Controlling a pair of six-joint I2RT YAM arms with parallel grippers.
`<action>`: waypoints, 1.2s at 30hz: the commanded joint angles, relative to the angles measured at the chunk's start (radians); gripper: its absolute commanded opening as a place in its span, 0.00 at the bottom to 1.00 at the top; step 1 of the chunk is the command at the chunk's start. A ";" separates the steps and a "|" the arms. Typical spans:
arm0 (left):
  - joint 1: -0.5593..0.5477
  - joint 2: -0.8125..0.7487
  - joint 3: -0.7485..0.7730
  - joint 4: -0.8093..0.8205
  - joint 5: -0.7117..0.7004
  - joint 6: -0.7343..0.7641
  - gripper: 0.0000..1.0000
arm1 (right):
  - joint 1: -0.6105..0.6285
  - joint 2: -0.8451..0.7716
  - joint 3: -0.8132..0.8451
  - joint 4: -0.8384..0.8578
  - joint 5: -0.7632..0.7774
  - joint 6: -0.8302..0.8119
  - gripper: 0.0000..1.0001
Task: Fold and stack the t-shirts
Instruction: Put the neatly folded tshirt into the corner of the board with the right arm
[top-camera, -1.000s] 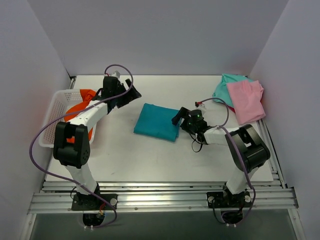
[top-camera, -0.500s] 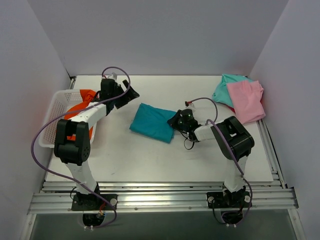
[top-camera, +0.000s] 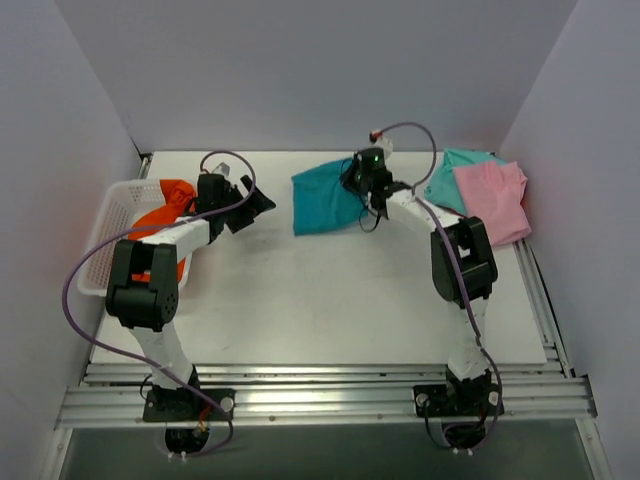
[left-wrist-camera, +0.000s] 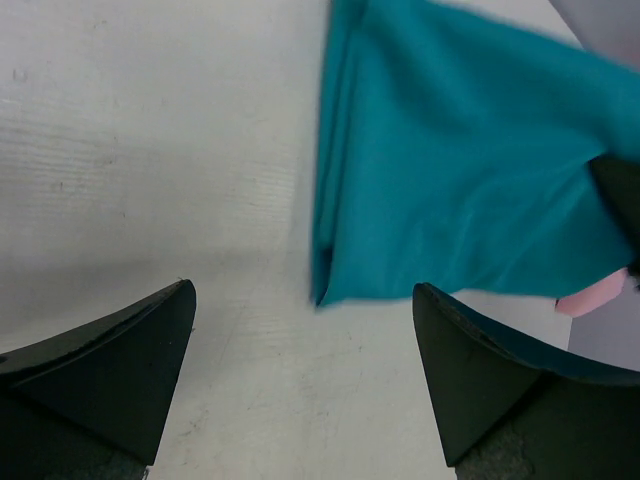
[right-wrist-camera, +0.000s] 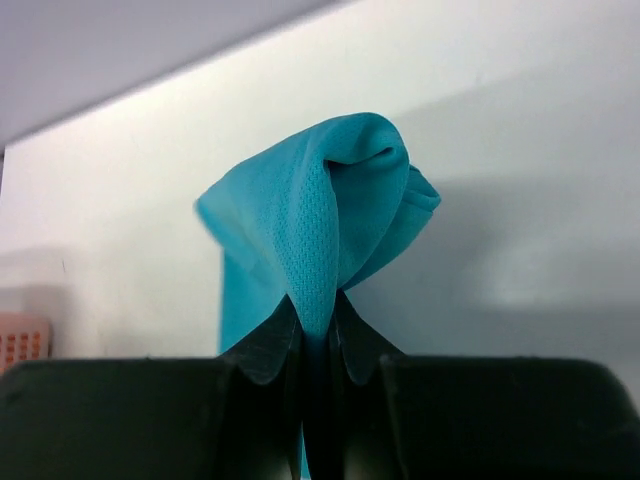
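Observation:
The teal-blue t-shirt (top-camera: 322, 198) hangs bunched over the far middle of the table, lifted by one pinched fold. My right gripper (top-camera: 364, 177) is shut on that fold; in the right wrist view the cloth (right-wrist-camera: 340, 200) rises from between the closed fingers (right-wrist-camera: 315, 310). My left gripper (top-camera: 251, 204) stands open to the left of the shirt with nothing between its fingers. In its wrist view the gripper (left-wrist-camera: 302, 298) looks at the shirt's lower edge (left-wrist-camera: 460, 200). A pink t-shirt (top-camera: 492, 200) lies on a mint-green one (top-camera: 448, 172) at the far right. An orange t-shirt (top-camera: 158, 214) sits in the basket.
The white lattice basket (top-camera: 104, 236) stands at the table's left edge beside the left arm. Grey walls close in the table on three sides. The right arm's cable loops above the teal shirt.
My right gripper shut on the teal-blue shirt and carried it from the table's middle up toward the far side. The left gripper sank slightly lower, still open.

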 joint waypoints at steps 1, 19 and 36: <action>0.002 -0.076 -0.031 0.077 0.025 0.002 0.99 | -0.046 0.028 0.216 -0.201 0.102 -0.116 0.00; 0.004 -0.070 -0.091 0.154 0.065 -0.018 0.99 | -0.333 0.251 0.743 -0.487 0.141 -0.289 0.00; -0.004 -0.016 -0.092 0.187 0.086 -0.023 0.99 | -0.523 0.098 0.621 -0.447 0.144 -0.280 0.00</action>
